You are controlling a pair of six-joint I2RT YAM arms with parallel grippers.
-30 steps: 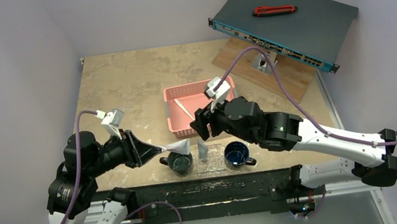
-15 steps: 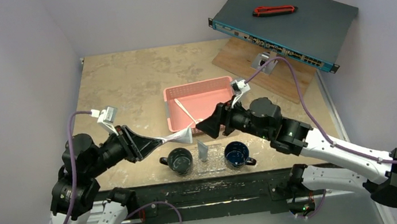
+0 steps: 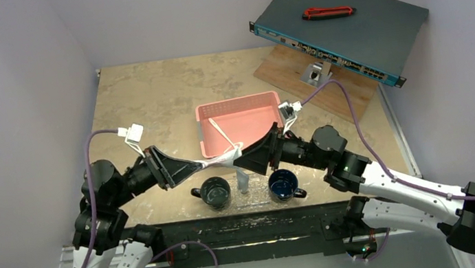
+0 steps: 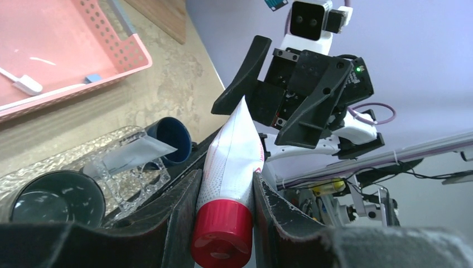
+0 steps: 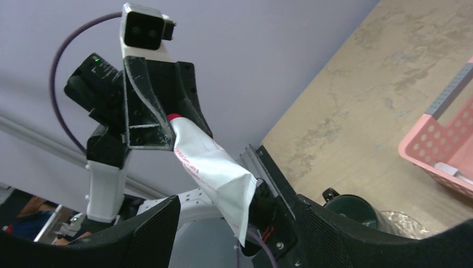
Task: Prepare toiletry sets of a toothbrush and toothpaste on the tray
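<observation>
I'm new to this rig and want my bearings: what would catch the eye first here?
The red-capped toothpaste held in mid-air stands out: the left end effector clamps it near the cap while the right end effector stands open around its flat end, over the table's near edge. Behind, a pink basket holds a white toothbrush. A dark rack unit sits at the far right.
</observation>
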